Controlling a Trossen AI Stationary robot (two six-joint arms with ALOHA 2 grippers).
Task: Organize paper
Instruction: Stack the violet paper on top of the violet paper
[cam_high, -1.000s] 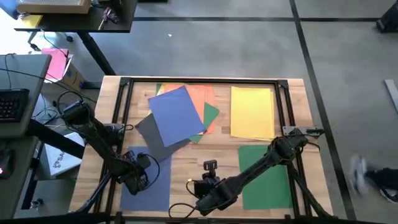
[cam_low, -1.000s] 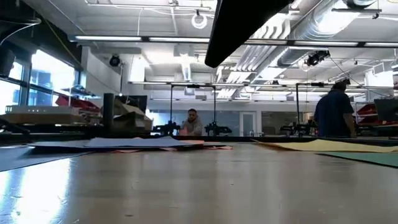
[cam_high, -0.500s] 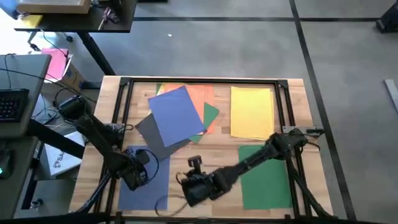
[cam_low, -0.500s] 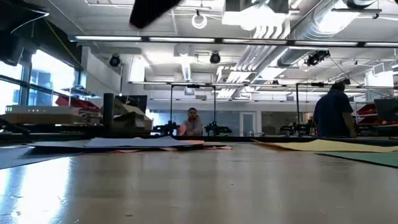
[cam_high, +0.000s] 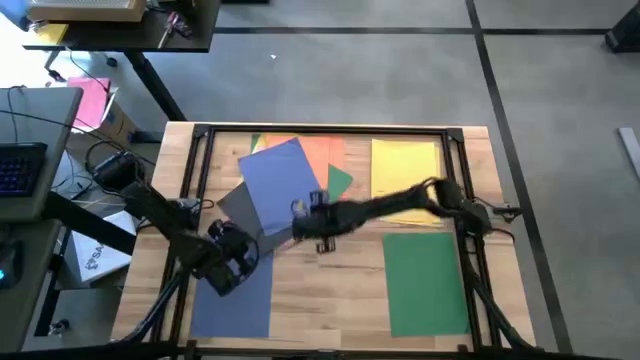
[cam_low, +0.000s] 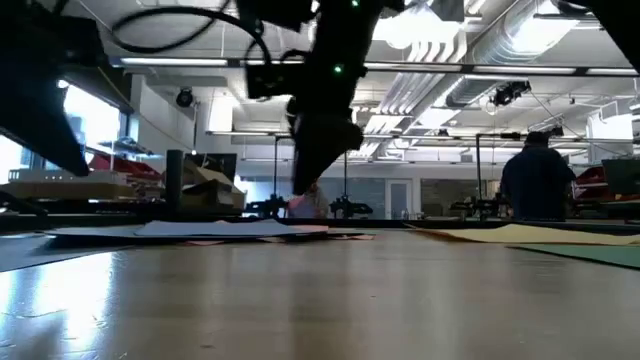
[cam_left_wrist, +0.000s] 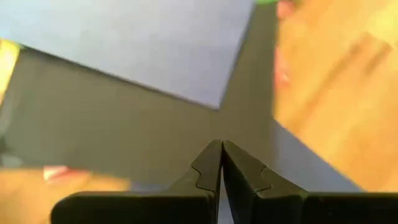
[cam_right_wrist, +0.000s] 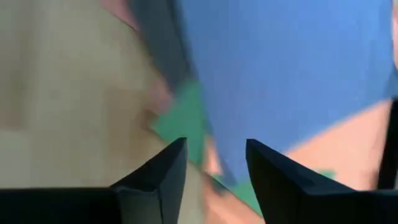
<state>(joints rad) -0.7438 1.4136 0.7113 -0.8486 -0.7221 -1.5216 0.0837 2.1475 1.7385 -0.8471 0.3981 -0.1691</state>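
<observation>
Above the near corner of the blue sheet (cam_high: 285, 190), the right gripper (cam_high: 308, 222) now hangs, jaws parted with a clear gap and nothing between them. One second ago it sat near the table's front edge, well clear of the blue sheet; the arm has swung across to the heap. Left gripper (cam_high: 238, 262) has crept slightly toward the dark grey sheet (cam_high: 243, 222); its fingers (cam_left_wrist: 211, 163) are pressed together, holding nothing.

Judgement: sorting of the messy heap is only starting; the right arm looks set to take the blue sheet's corner.

Blue sheet tops the heap, skewed, long axis slanting from its near corner up toward the table's far-left corner. Orange sheet (cam_high: 322, 155) and a green corner (cam_high: 339, 181) peek from beneath. Yellow sheet (cam_high: 404, 170) lies to the blue sheet's right, squared to the table. Green sheet (cam_high: 425, 285) is nearer than the yellow one, long axis front to back.
</observation>
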